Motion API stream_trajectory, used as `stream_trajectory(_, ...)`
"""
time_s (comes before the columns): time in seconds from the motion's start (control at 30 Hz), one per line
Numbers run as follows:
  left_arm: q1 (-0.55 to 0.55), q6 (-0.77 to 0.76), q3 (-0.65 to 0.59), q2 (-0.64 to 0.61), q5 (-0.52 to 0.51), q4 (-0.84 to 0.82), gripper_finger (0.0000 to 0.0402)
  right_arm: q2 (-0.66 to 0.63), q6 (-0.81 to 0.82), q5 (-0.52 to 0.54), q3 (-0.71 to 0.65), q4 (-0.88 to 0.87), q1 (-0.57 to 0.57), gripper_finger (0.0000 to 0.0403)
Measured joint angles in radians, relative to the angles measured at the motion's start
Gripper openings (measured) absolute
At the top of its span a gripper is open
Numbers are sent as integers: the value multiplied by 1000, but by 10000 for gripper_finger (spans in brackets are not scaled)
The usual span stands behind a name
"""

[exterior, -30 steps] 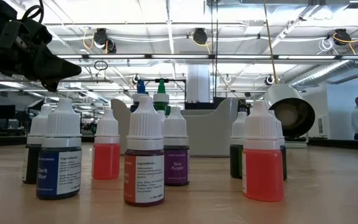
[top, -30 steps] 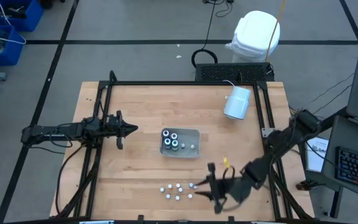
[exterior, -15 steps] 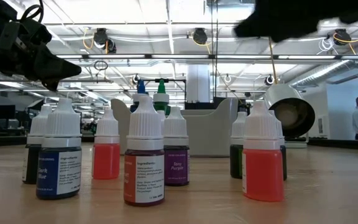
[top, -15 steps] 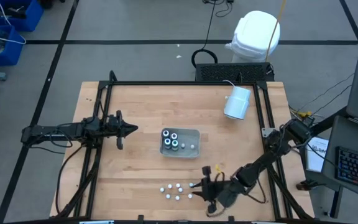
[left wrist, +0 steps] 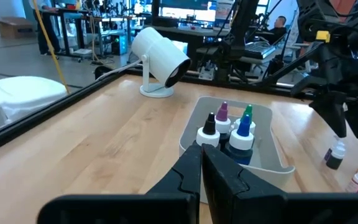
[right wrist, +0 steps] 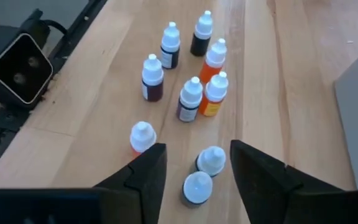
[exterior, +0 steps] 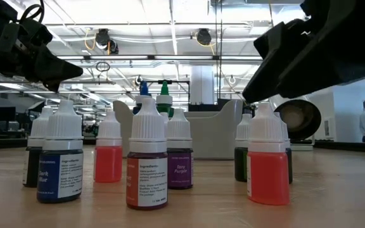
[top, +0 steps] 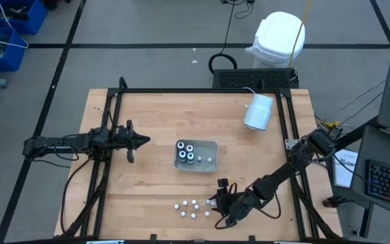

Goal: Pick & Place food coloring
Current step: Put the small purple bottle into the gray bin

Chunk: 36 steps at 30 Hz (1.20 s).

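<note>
Several small food coloring bottles (top: 193, 207) stand upright on the wooden table near its front edge; in the low view they show as white-capped bottles (exterior: 147, 161) of red, purple and dark liquid. More bottles (top: 186, 153) stand in a grey tray (top: 212, 163) at mid-table. My right gripper (right wrist: 197, 150) hangs open just above the right end of the cluster (top: 219, 201), its fingers on either side of two white-capped bottles (right wrist: 211, 160), apart from them. My left gripper (top: 141, 141) waits shut, left of the tray.
A big white cylinder (top: 258, 112) lies at the table's far right. A black frame (top: 181, 91) runs around the table edges. A small camera box (right wrist: 20, 68) sits at the front edge near the bottles. Bare wood lies left of the cluster.
My right gripper has come down and toward the table's left, over the right end of the bottle cluster, tipping further downward. In the low view it has dropped in from above at the upper right. No bottle has moved.
</note>
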Motion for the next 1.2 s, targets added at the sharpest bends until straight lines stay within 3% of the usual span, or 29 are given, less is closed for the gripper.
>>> stream_trajectory(0.27,0,1,0,0,0,0,19,0,96,0,0,-69,-6,167)
stream_trajectory(1.2,0,0,0,0,-26,2,19,37,181,-55,0,-61,-13,159)
